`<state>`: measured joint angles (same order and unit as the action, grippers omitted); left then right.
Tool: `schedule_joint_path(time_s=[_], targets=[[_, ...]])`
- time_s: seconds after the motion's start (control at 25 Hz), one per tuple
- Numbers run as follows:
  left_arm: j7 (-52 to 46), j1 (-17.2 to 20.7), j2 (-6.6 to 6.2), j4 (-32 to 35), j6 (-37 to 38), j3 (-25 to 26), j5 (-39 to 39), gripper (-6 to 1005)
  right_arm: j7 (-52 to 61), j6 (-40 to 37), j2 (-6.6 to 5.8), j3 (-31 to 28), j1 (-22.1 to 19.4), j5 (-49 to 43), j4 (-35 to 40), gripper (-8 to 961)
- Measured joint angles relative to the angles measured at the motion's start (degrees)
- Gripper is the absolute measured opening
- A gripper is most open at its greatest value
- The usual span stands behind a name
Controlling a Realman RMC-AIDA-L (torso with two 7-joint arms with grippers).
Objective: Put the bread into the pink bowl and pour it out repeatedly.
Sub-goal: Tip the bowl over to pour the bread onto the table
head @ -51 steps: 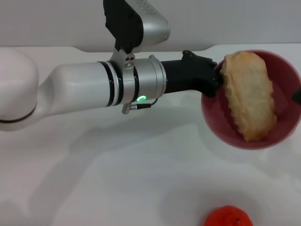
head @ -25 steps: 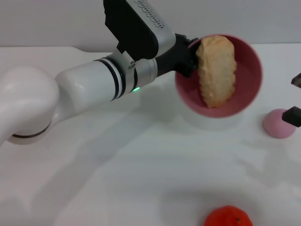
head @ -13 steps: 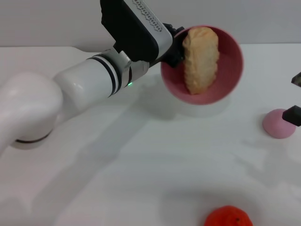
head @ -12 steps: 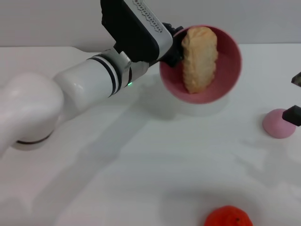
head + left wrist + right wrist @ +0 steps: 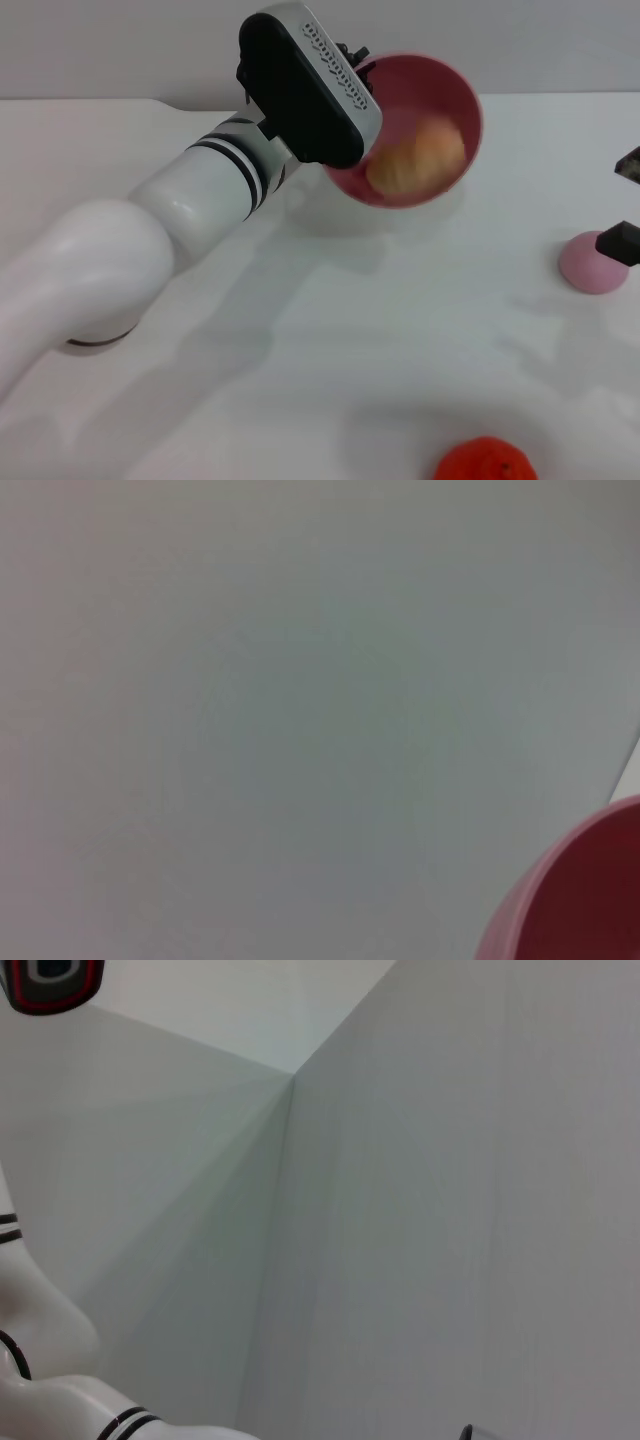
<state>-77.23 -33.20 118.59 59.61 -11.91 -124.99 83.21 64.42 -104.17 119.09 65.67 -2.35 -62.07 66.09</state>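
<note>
One slip worries us: the left gripper (image 5: 362,70) clenches the pink bowl (image 5: 440,90) by its rim above the counter (image 5: 350,330), tilted, with the bread (image 5: 415,160) low inside; it could tumble out early. The right gripper (image 5: 625,205), far aside, we cannot tell.

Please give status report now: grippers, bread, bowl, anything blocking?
Left gripper holds pink bowl by rim, tilted, above table. Bread inside, at low side. Right gripper at far right edge, idle. Pink lump and orange fruit lie clear.
</note>
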Motion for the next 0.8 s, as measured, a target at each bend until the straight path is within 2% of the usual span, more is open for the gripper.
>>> schedule_joint_path(time_s=[0.8], targets=[[-0.16, -0.47, -0.03, -0.37, -0.75, -0.12, -0.01, 42, 0.17, 0.27, 0.01, 1.15, 1.92, 0.12, -2.14, 480]])
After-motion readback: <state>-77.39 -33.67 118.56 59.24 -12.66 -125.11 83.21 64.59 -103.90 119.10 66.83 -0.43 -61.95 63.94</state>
